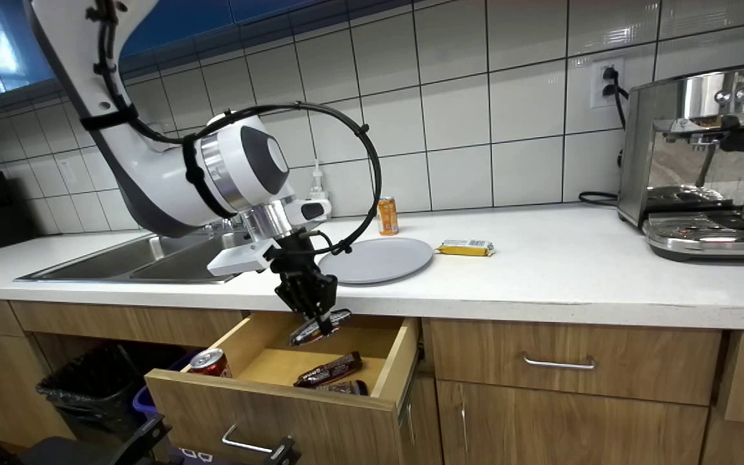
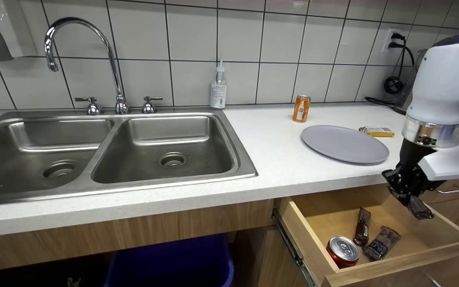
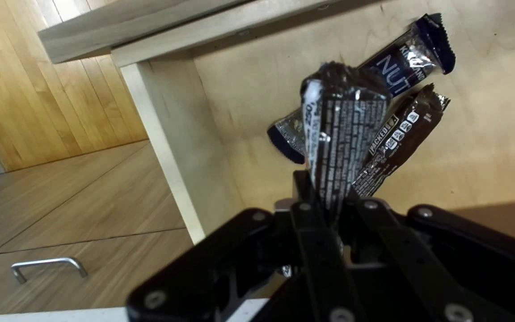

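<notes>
1. End effector [image 3: 329, 194]: fingers clamped on a wrapped bar [image 3: 344, 129], gripped part-way along; the far portion points to 12 o'clock in wrist view.
2. Wrapped bar hangs above the pulled-out drawer [image 1: 333, 426]: glossy, crinkled brown film, dense lines of white print, too small to read.
3. NUT bar [image 3: 400, 69], approx. 1 o'clock from wrapped bar in wrist view: dark-blue ends, "NUT" legible, brand line partly lost to glare.
4. PACKED bar [image 3: 398, 138], approx. 3 o'clock, same view: brown wrapper, "PACKED" in a box, small icons alongside. Just beside NUT bar; can't tell if touching.
5. Red can [image 2: 343, 252]: upright near drawer's front corner, approx. 7 o'clock from PACKED bar in an exterior view; silver lid w/ pull tab.
6. Edges: drawer's side wall [image 3: 190, 138] at 9 o'clock from wrapped bar, wrist view, well apart, w/ drawer floor [image 3: 248, 103] & an end of NUT bar b/w. Smooth pale wood. Bench [image 1: 572, 252]: white, straight front edge, lies behind end effector in an exterior view.
7. On bench: round flat grey plate [image 2: 345, 144]; orange can [image 2: 301, 109] approx. 10 o'clock from it, yellow packet [image 2: 376, 132] approx. 2 o'clock, print too small.
</notes>
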Controlling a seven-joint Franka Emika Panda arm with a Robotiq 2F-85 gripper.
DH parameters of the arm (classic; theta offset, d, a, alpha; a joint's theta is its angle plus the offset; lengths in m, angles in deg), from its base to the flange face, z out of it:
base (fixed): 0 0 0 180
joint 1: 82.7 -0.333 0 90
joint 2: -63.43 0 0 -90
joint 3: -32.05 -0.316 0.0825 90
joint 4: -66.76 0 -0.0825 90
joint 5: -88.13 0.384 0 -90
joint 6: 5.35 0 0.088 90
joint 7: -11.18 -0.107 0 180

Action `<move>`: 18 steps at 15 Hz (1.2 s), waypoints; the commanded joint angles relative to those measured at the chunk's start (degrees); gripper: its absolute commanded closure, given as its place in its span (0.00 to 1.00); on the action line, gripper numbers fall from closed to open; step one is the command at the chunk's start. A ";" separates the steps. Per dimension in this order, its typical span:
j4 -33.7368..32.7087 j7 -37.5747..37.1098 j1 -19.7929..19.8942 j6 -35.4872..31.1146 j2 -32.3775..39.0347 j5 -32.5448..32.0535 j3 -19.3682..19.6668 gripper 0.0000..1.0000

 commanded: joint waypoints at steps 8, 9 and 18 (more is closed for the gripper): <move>-5.99 -3.99 -4.65 0.38 9.46 -0.14 2.96 0.96; -6.27 -3.87 -5.10 0.34 9.92 -0.01 3.40 0.96; -4.75 -1.95 -7.93 -0.44 8.27 -0.06 6.51 0.23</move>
